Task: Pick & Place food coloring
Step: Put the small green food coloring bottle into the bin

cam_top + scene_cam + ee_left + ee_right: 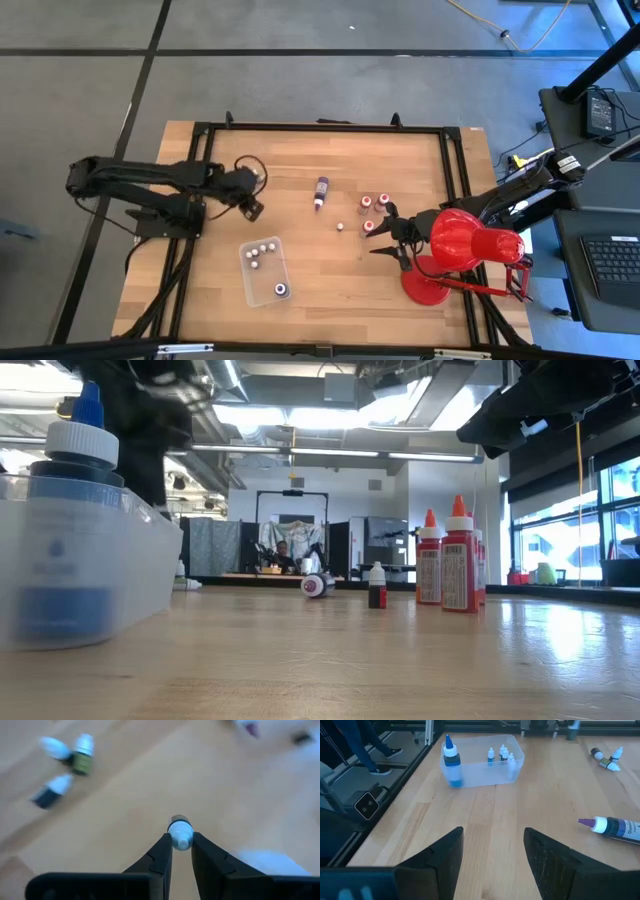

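My left gripper (253,207) hovers over the table's left half, shut on a tiny white-capped dropper bottle (179,834). Three more tiny bottles (75,762) lie on the wood near it, seen also as small bottles (609,759) in the right wrist view. A clear tray (262,272) near the front edge holds several tiny bottles and a blue one (451,764). A longer purple bottle (320,192) lies mid-table. Red-capped bottles (375,203) stand right of centre, with a small dark one (376,586) beside them. My right gripper (388,236) waits open next to them. My left gripper pinches the tiny bottle by its white cap end (179,840) between the two fingertips (164,845), coming from above and pointing down. The darker body (179,819) points away below the fingers. The wood beneath looks blurred and far off, so the bottle seems lifted clear.
A big red desk lamp (462,240) stands on its round base (425,288) at the table's right, right behind my right gripper. A black frame (330,127) runs along the table's edges. Bare wood lies between the tray and the red bottles.
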You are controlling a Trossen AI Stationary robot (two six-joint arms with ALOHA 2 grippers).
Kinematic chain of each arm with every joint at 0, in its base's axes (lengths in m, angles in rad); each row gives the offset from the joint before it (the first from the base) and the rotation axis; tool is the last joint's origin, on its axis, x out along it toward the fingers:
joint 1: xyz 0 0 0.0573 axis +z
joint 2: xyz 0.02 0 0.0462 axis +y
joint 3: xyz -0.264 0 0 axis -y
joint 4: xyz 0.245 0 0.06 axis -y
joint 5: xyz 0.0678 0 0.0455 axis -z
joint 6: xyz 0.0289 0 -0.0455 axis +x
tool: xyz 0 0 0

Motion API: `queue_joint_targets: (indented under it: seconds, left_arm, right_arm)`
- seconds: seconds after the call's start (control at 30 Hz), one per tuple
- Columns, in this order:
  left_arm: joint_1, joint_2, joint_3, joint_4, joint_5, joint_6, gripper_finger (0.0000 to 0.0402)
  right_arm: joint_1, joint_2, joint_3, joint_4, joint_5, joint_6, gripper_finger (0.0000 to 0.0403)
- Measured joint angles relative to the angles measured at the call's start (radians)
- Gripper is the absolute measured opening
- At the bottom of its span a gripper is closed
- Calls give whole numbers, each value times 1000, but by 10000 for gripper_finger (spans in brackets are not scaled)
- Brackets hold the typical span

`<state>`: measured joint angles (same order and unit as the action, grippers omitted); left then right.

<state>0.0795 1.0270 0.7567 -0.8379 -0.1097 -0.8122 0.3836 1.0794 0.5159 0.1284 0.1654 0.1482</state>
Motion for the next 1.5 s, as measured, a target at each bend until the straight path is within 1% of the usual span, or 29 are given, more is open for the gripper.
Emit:
queue_joint_targets:
  seconds: [0.13,0.23,0.3,0.4,0.5,0.6,0.8,1.03,1.23,1.5]
  left_arm:
    - [-176,-18,0,37,-3,-13,56]
    - [-307,-14,0,139,-4,-15,56]
    - [-385,0,12,187,-32,-15,56]
    - [-491,34,51,174,-102,-58,56]
    - [-576,78,79,162,-136,-130,56]
    - [-634,136,90,161,-160,-210,56]
    - [-681,272,90,161,-159,-288,56]
    - [-680,378,90,187,-135,-312,56]
    - [-678,420,90,184,-128,-319,56]
    - [-678,427,90,185,-132,-319,59]
  right_arm:
    - [0,0,0,0,0,0,211]
    - [0,0,0,0,0,0,211]
    - [0,0,0,0,0,0,211]
    - [0,0,0,1,0,0,211]
    - [0,0,0,5,0,5,211]
    - [0,0,0,5,7,5,211]
    - [-1,0,0,6,24,5,211]
    - [-1,0,0,6,25,5,211]
    - [-1,0,0,6,26,5,211]
    - [-1,0,0,6,27,5,211]
